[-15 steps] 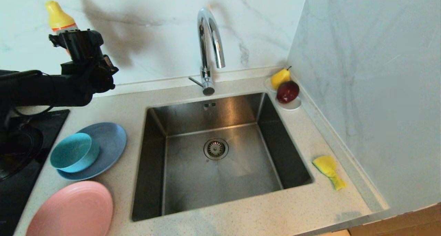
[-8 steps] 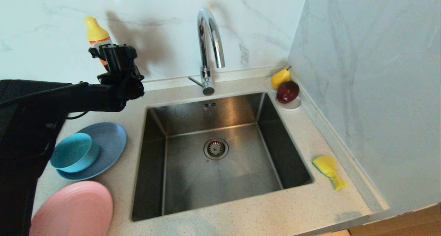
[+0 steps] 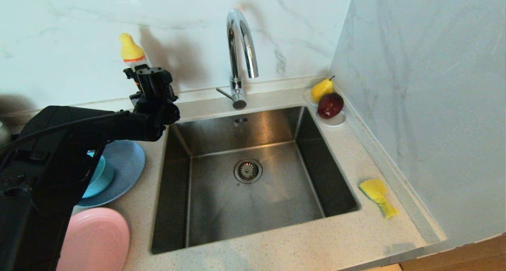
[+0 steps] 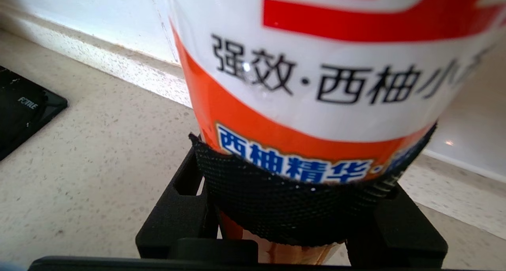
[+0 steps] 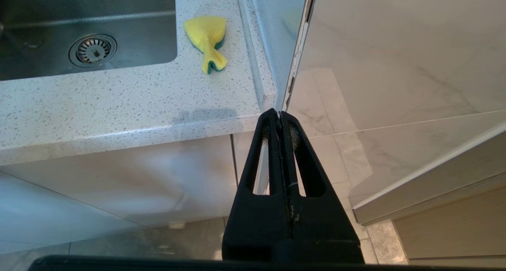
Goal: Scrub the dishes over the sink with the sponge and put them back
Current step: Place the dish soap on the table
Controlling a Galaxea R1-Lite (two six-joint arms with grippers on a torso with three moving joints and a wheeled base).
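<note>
My left gripper (image 3: 153, 81) is shut on a dish-soap bottle (image 3: 132, 52) with a yellow cap and holds it upright above the counter at the sink's back left corner. In the left wrist view the bottle's orange and white label (image 4: 316, 65) fills the picture between the black pads (image 4: 294, 207). The steel sink (image 3: 257, 215) is empty, with its drain (image 3: 248, 170) in the middle. Left of it lie the grey-blue plate (image 3: 124, 160), the teal bowl (image 3: 98, 176) on it, and the pink plate (image 3: 99, 239), all partly hidden by my left arm. The yellow sponge (image 3: 377, 196) lies crumpled on the counter right of the sink. My right gripper (image 5: 280, 116) is shut and empty, parked higher than the counter's front edge.
A chrome faucet (image 3: 239, 53) rises behind the sink. A white saucer (image 3: 335, 121) with a yellow pear and a red apple sits at the back right corner. A marble wall (image 3: 427, 105) closes the right side. A black stovetop corner (image 4: 19, 112) shows beside the bottle.
My left arm has carried the bottle to the right and lower, from the far left wall to the sink's back left corner. It now covers more of the bowl and plates.
</note>
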